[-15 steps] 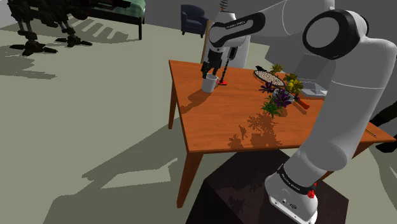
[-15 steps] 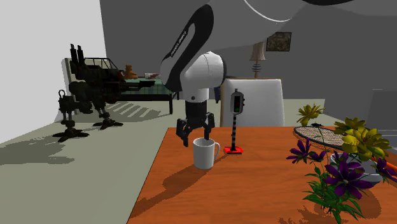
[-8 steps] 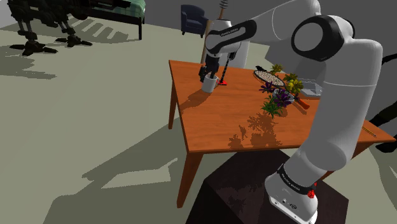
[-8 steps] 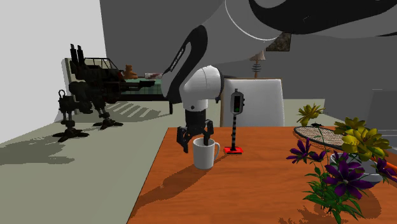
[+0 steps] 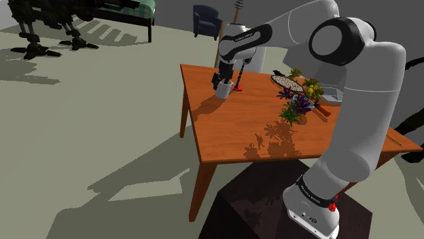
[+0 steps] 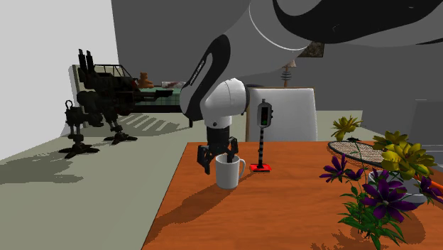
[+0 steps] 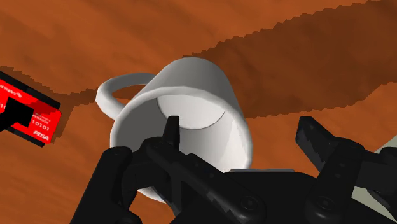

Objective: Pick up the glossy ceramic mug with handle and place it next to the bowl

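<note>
A glossy white mug (image 5: 222,89) with a handle stands upright on the orange-brown table (image 5: 231,132), near its far corner at the shoulder view's left. My black gripper (image 5: 221,79) has come down over it and is open. In the second exterior view the gripper (image 6: 216,158) hangs at the rim of the mug (image 6: 228,172), whose handle points toward the red-based stand. In the wrist view one fingertip (image 7: 170,125) is inside the mug (image 7: 191,89) and the other stands outside its wall, opposite the handle; neither touches. A pale dish (image 6: 420,193), perhaps the bowl, is half hidden behind flowers.
A black post on a red base (image 6: 263,167) stands close beside the mug on its handle side. A racket (image 5: 287,83) and a clump of purple and yellow flowers (image 5: 300,103) lie farther along the table. My dark stand box (image 5: 261,204) sits at the table's near edge.
The gripper has come down from just above the mug until its fingers straddle the rim wall. It stayed open, and the mug has not moved.
</note>
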Tool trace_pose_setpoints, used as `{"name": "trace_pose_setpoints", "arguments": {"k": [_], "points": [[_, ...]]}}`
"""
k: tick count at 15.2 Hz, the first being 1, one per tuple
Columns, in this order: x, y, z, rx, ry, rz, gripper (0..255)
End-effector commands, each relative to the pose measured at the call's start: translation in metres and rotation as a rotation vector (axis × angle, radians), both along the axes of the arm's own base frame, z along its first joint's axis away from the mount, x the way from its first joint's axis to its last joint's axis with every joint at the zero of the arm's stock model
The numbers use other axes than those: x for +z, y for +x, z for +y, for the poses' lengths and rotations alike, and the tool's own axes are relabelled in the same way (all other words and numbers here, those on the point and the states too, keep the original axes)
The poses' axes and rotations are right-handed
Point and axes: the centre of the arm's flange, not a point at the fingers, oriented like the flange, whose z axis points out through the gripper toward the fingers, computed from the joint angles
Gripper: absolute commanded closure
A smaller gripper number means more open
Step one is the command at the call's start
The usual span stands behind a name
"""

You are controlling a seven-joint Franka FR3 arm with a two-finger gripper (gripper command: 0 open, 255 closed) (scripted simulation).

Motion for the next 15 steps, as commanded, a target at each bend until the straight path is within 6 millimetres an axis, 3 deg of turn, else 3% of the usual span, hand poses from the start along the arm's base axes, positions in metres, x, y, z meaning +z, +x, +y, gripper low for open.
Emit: {"name": "trace_pose_setpoints", "arguments": {"k": [1,2,11,15], "points": [[0.0,0.0,0.0,0.0,0.0,0.0,0],[0.0,0.0,0.0,0.0,0.0,0.0,255],[0.0,0.0,0.0,0.0,0.0,0.0,255],[0.021,0.0,0.0,0.0,0.0,0.0,255]]}}
